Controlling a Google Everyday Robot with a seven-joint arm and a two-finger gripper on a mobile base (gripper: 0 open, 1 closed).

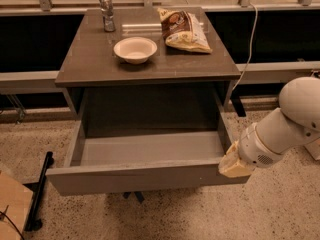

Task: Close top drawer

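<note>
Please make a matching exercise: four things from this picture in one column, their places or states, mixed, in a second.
1. wide grey-brown top drawer
2. round white bowl
3. crinkled yellow-brown snack bag
4. cream-coloured gripper

A. at the drawer's right front corner
B. pulled far out
C. back right of the dark cabinet top
D. middle of the cabinet top

Pairs: 1-B; 2-D; 3-C; 4-A.

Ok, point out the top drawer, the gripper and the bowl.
top drawer [145, 178]: camera view, front panel.
gripper [233, 167]: camera view, its tan tip, at the drawer's right front corner.
bowl [135, 48]: camera view, its inner hollow.
</note>
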